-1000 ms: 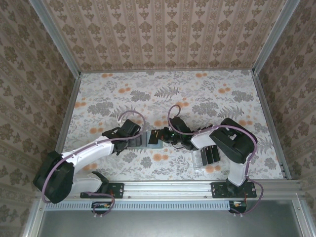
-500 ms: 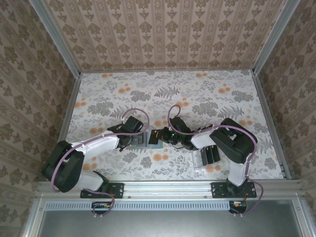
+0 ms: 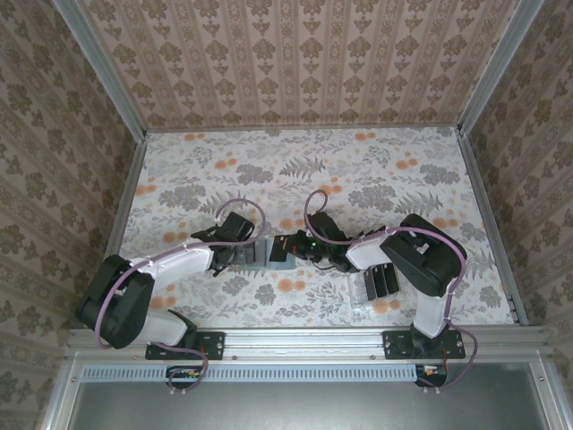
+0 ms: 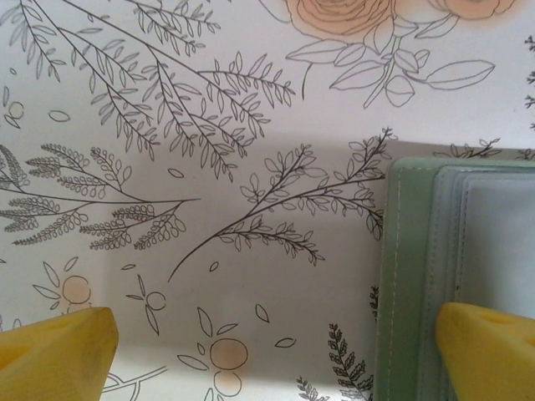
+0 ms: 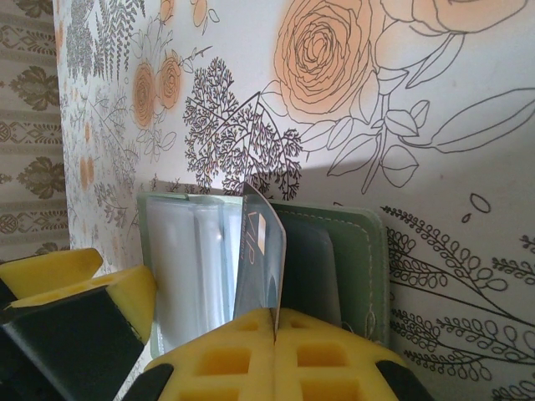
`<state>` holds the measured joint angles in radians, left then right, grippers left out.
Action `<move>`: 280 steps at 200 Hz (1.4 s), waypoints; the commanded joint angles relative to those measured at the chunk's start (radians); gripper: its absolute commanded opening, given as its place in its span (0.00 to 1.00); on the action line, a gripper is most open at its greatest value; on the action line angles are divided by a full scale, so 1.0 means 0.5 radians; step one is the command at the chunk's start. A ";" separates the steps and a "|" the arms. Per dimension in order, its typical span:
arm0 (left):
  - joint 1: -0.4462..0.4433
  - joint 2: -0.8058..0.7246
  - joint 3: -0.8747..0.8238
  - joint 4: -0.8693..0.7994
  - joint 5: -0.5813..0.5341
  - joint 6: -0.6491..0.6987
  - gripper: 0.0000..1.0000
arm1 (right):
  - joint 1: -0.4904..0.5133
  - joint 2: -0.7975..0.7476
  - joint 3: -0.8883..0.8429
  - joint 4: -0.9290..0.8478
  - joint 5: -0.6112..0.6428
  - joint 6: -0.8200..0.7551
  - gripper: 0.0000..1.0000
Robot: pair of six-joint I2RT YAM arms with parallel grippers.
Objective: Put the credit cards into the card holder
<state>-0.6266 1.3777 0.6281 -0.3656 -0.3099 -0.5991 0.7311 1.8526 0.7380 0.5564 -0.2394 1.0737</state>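
Right pincer (image 5: 274, 327) clamps a card (image 5: 261, 251) edge-down over the open wallet (image 5: 355, 259), low centre of its wrist view; left pincer (image 4: 276, 351) gapes wide, one finger (image 4: 489, 347) over the wallet's rim; should the wallet slide on the tabletop (image 5: 468, 167), I reckon the card misses its slot.

The left arm (image 3: 170, 267) and right arm (image 3: 367, 251) have white links and bulky black joints, with mauve cables (image 3: 463, 258) looping along them. Their fingers (image 5: 318, 330) are yellow, moulded with square recesses.

Card holder (image 5: 361, 251) sage-green, grey-blue inside; card (image 5: 259, 259) dark grey; table (image 3: 358, 170) white w/ orange roses, grey leaves; walls (image 3: 304, 63) beige damask.
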 commanded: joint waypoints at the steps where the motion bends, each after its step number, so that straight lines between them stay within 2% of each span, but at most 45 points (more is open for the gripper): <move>1: 0.014 0.020 -0.026 0.013 0.024 -0.038 1.00 | -0.016 0.023 0.003 -0.193 0.037 -0.037 0.00; 54: 0.017 -0.027 -0.042 -0.015 0.009 -0.063 1.00 | -0.014 -0.008 0.015 -0.196 0.015 -0.039 0.00; 127: -0.044 -0.248 -0.085 -0.051 0.081 -0.127 1.00 | -0.014 -0.007 0.024 -0.202 0.015 -0.039 0.00; 178: -0.117 -0.240 -0.217 -0.006 0.129 -0.264 1.00 | -0.014 0.001 0.024 -0.203 0.019 -0.034 0.00; 280: -0.127 -0.197 -0.261 -0.068 0.032 -0.366 1.00 | -0.036 -0.030 0.028 -0.153 -0.025 -0.028 0.00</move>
<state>-0.6861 1.2678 0.5194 -0.3573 -0.2623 -0.7490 0.7280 1.8511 0.7471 0.5434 -0.2478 1.0737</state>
